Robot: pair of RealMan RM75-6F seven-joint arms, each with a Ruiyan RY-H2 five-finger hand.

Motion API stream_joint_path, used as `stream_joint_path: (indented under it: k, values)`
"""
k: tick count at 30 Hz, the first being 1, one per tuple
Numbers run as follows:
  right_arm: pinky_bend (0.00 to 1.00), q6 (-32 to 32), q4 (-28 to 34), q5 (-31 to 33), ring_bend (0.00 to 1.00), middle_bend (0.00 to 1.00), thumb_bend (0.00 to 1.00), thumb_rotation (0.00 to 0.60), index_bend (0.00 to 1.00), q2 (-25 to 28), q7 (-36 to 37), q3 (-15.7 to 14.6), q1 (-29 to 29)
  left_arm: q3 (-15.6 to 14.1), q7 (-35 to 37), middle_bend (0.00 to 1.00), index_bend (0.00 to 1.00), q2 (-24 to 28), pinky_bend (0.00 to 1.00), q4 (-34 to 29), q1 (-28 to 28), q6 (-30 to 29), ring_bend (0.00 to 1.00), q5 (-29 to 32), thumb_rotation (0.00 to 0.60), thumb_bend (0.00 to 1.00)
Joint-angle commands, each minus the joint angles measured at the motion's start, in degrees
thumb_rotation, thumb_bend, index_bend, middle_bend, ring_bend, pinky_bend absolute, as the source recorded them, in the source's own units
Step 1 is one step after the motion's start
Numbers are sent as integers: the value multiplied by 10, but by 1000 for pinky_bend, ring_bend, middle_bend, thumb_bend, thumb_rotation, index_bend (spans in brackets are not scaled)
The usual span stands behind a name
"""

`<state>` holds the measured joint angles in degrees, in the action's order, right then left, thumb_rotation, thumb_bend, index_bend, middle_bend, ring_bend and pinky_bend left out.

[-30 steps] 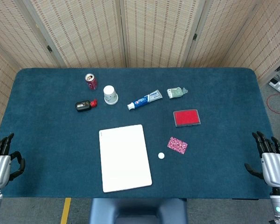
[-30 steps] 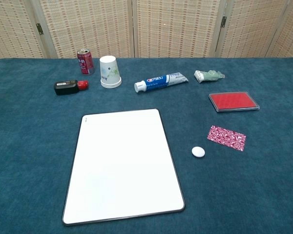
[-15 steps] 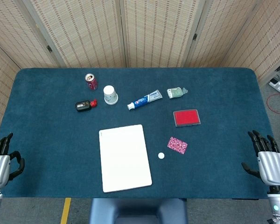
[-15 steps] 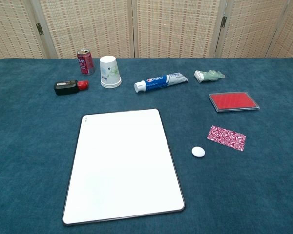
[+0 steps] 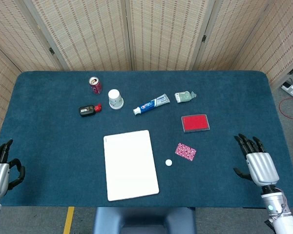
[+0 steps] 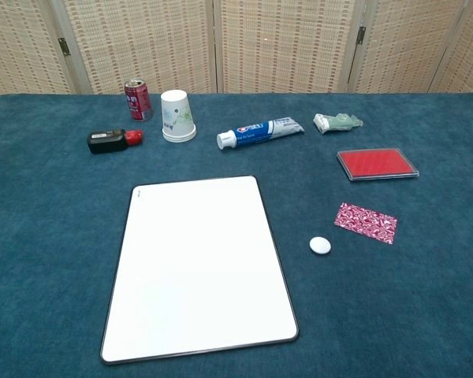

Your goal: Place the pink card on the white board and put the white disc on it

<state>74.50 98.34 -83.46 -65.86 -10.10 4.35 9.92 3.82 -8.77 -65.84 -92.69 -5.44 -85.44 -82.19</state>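
My right hand has come in from the table's right edge toward the pink card; nothing else has shifted.

It is empty, fingers spread and pointing up the table, well apart from the card; my left hand sits empty at the left edge, fingers loosely apart. The patterned pink card lies flat on the blue cloth just right of the white disc, which lies just beside the white board, near its right edge; the board is bare. A thin card flat on cloth will be awkward, I think: I should come down over it, press one edge into the pile to tip it up, then pinch lightly. I must keep clear of the red ink pad behind it and avoid nudging the disc.
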Motion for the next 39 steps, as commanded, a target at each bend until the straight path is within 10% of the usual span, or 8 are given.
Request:
stream_joint_path:
  k: [1, 39]
  values:
    - [55, -35, -10, 12, 129, 79, 227, 600, 0, -25, -22, 8, 29, -2, -1, 47, 70, 1, 0, 0, 1, -1, 51, -2, 600, 155]
    - [48, -208, -229, 121, 41, 42, 227, 600, 0, -269, -75, 37, 210, -12, 0, 47, 94, 1, 0, 11, 16, 6, 56, 10, 600, 156]
